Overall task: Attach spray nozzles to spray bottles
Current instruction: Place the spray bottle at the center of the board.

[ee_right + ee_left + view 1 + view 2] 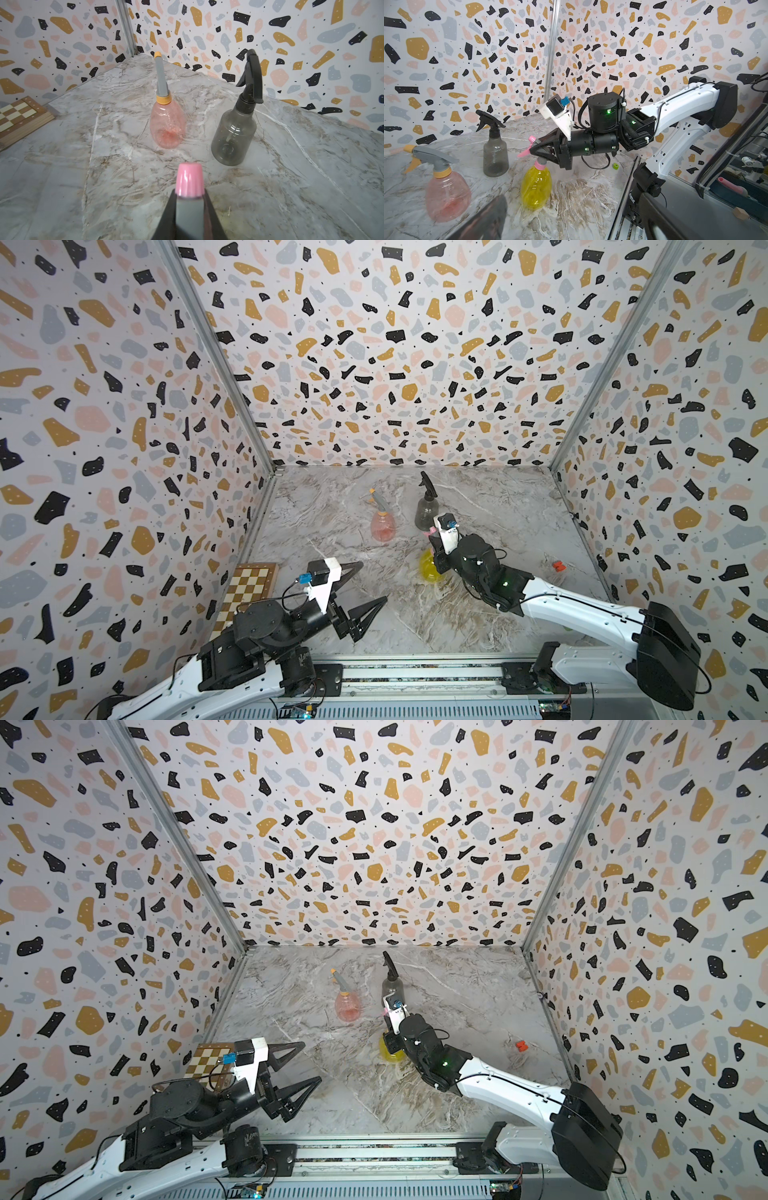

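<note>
Clamped on the pink-tipped nozzle atop the yellow bottle, the right gripper should twist squarely; the left gripper, spread wide at lower left, could steady it.

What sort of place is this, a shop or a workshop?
Probably a robot test booth, not a home: patterned walls box in a marble table; a left arm and right arm sit on a rail; a pink bottle, grey bottle and yellow bottle are the props.
</note>
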### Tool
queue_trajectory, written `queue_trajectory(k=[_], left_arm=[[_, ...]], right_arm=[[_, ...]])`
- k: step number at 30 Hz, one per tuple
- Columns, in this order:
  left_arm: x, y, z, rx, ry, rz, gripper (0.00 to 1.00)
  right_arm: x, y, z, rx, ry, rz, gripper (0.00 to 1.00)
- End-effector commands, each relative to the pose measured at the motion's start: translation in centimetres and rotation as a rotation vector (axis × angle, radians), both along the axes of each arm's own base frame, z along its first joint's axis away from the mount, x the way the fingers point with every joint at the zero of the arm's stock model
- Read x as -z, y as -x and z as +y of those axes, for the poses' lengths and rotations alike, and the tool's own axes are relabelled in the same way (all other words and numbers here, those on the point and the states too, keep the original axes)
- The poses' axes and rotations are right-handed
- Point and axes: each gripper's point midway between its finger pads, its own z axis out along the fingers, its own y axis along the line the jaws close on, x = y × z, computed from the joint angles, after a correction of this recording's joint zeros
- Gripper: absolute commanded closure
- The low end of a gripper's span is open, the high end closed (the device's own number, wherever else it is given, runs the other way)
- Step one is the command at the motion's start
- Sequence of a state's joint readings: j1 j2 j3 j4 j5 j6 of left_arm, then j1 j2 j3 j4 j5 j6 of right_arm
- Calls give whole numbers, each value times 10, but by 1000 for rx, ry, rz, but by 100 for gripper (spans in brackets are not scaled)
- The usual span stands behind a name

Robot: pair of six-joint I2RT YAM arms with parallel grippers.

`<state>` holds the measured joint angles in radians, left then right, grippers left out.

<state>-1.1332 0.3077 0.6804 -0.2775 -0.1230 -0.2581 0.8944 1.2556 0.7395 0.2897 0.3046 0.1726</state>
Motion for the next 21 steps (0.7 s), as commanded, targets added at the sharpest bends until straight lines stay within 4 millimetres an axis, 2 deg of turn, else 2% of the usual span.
queue_trajectory(k=[1, 5, 10, 16, 21], left_arm=[[-1, -3, 0, -16, 10, -9, 1], [1, -2, -2, -5, -7, -4, 1], [1, -3, -1, -10, -8, -9, 1], [1, -3, -1, -10, -14, -11, 1], [0, -2, -2, -7, -10, -12, 1]], right_arm=[[-27, -15, 12, -8, -101, -45, 100], [-11, -28, 15, 42, -70, -4, 100], [3, -36, 20, 61, -48, 22, 100], [9, -34, 19, 65, -46, 44, 69], [2, -34, 18, 64, -46, 40, 47]])
